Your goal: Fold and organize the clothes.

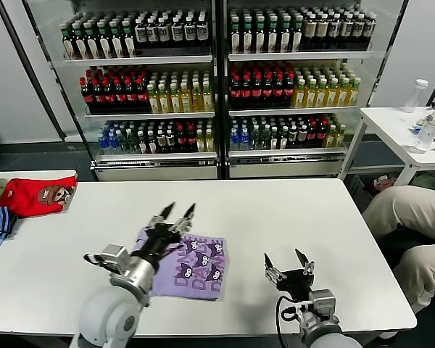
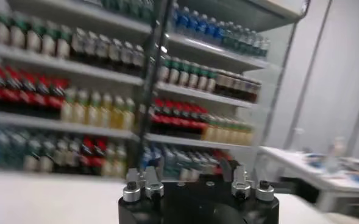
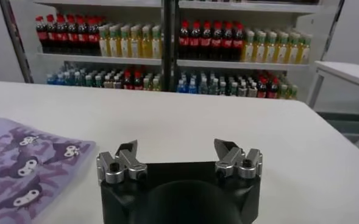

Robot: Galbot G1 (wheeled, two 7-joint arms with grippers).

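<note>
Facing only drink shelves (image 2: 75,85), left gripper (image 1: 178,211) above the T-shirt (image 1: 192,264)

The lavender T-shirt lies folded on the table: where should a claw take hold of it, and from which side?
Probably at the near right corner of the lavender T-shirt. It lies flat, print side up, so only an edge gives a pinch. The right claw is open beside that edge, apart from it, and could come in low from the right. The left claw is open above the far left corner.

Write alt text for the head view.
A folded lavender T-shirt, cartoon print up, lies on a white table. The open left gripper hovers over its far edge, the open right gripper beside it; drink coolers stand behind.
</note>
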